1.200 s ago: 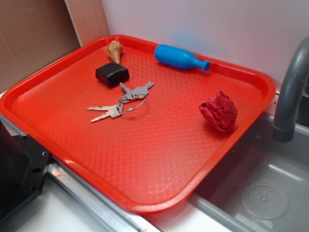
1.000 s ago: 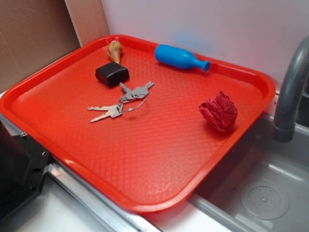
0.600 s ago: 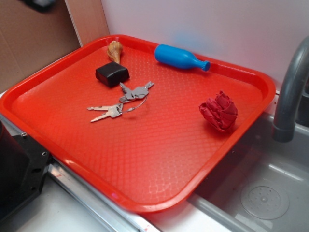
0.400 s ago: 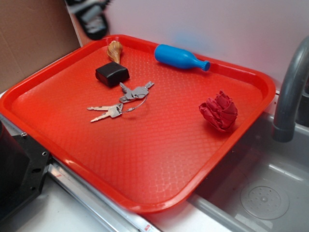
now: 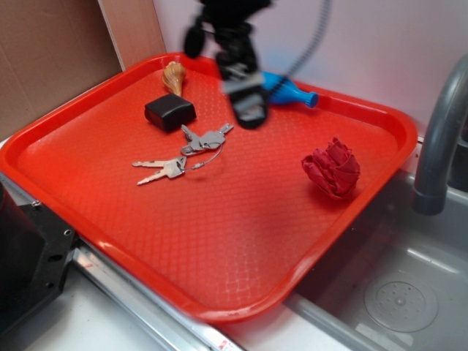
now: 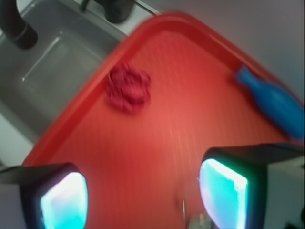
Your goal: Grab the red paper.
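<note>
Exterior view shows the tool blurred above the tray, well apart from the paper, which lies near the tray's edge beside the sink; this looks like the approach step. Next the tool must travel over the paper and descend. Wrist view alone shows the jaws spread wide with nothing between them, the paper ahead; only the exterior shows the box.
</note>
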Tool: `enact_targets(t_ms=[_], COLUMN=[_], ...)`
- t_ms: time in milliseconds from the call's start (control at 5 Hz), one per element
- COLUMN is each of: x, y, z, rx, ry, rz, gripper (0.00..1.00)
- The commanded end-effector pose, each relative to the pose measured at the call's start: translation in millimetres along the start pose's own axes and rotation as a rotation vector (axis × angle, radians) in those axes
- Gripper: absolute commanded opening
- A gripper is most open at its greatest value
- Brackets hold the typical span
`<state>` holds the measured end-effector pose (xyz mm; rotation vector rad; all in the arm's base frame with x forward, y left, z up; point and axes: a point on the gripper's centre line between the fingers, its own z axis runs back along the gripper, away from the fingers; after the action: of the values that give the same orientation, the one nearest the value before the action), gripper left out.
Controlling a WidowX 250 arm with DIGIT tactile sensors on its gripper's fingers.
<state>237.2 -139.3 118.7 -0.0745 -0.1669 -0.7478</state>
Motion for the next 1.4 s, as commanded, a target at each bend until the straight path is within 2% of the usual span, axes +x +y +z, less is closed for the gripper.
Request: enact_targets(t_ms=[0, 200, 400, 600, 800, 1000, 1200], x=[29.0, 37.5, 45.1, 45.7, 40.8, 32.5, 7.5], y=[-13.4, -5.3, -9.4, -14.3, -12.6, -8.2, 1.3], z=[-39.8, -72.3, -95.3, -106.9, -99.1, -77.0, -28.5], rx=[0.062, 0.000, -0.005, -0.062, -0.076, -0.067, 0.022], ry=[0.057, 0.068, 0.082, 0.063, 0.026, -0.015, -0.039], rz=[-0.155, -0.218, -0.306, -0.300, -0.285, -0.259, -0.127], gripper=[1.00, 1.00, 1.00, 0.00, 0.00, 0.00, 0.00])
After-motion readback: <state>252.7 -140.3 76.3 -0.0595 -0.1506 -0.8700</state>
